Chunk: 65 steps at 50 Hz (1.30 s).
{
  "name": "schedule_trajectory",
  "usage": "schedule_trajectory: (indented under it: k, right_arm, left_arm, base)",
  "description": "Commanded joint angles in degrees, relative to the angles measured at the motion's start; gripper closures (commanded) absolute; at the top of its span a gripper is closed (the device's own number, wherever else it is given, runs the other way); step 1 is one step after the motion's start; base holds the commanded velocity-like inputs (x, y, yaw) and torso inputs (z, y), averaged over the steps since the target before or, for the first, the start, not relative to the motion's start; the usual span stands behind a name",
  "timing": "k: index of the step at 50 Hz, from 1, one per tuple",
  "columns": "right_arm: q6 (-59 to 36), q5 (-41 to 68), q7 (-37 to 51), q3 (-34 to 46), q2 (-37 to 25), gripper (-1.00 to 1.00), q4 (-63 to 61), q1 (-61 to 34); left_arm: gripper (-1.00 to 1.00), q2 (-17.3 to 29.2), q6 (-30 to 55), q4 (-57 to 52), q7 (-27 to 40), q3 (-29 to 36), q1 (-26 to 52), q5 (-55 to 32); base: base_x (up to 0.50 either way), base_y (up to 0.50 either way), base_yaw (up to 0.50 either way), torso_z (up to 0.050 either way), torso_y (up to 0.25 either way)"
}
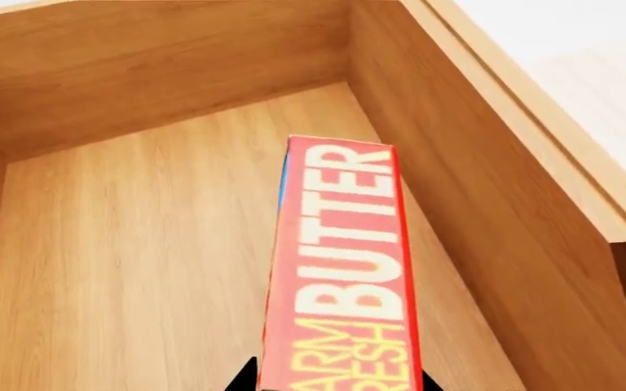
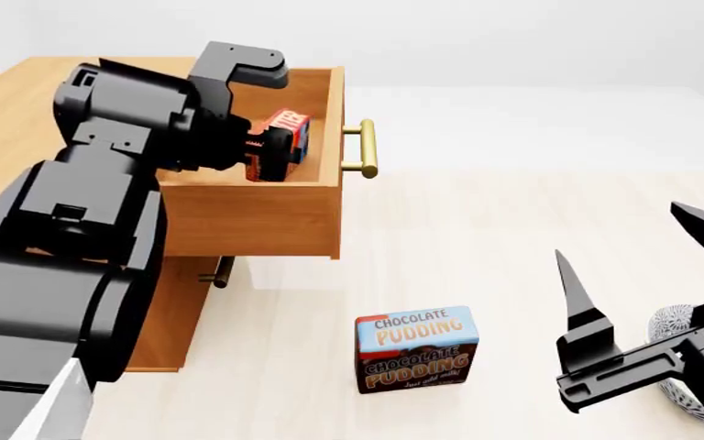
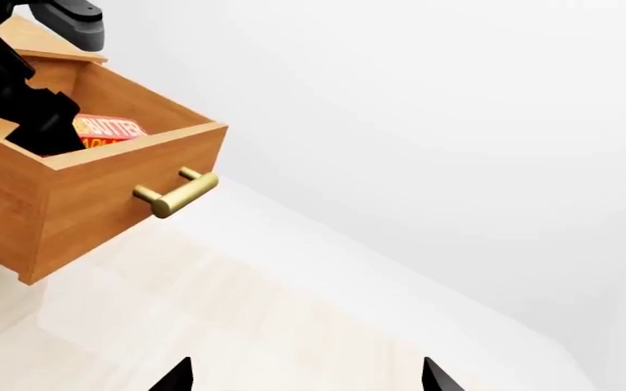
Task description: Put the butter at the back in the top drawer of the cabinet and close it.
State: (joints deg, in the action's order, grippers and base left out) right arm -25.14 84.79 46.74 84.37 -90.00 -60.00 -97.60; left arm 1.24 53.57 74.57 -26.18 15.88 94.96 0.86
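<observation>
The butter (image 1: 341, 269), a red and orange box with white "BUTTER" letters, is held in my left gripper (image 1: 341, 383) inside the pulled-out top drawer (image 1: 128, 244) of the cabinet (image 2: 34, 119). In the head view the butter (image 2: 289, 124) sits at the left gripper (image 2: 272, 151) just inside the top drawer's front panel (image 2: 248, 215), near its brass handle (image 2: 367, 148). In the right wrist view the butter (image 3: 108, 130) shows over the drawer's rim (image 3: 128, 151). My right gripper (image 2: 645, 275) is open and empty over the floor at the right.
A blue-and-brown chocolate pudding box (image 2: 416, 350) stands on the pale floor in front of the cabinet. A lower drawer's handle (image 2: 217, 272) shows under the open drawer. A grey patterned object (image 2: 676, 335) lies behind my right gripper.
</observation>
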Motion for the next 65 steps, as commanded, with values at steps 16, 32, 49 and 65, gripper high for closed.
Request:
schedule_trajectory:
  k: [16,32,49,65]
  right_arm:
    - [0.7,-0.7,0.3,0.1,0.0,-1.0,0.0,1.2]
    - [0.6,-0.1,0.7,-0.5,0.0,-1.0,0.0,1.2]
    - [0.2,0.8,0.8,-1.4,0.0,-1.0,0.0,0.9]
    - [-0.1,1.7,0.9,-2.5,0.0,-1.0,0.0,0.5]
  left_arm:
    - [1.0,-0.2,3.6,0.4,-1.3,1.1,-0.1,-1.3]
    - [-1.0,-0.1,4.4,0.4,-2.6,0.3,0.2,-1.4]
    - [-1.0,0.4,2.2,0.4,0.2,-2.5,2.2,-1.7]
    - [-1.0,0.6,3.1,0.4,3.0,-4.3,9.5,-1.7]
  base:
    - [0.0,0.0,0.0,0.0,0.0]
    - [0.0,0.0,0.0,0.0,0.0]
    - [0.0,0.0,0.0,0.0,0.0]
    - [0.0,0.0,0.0,0.0,0.0]
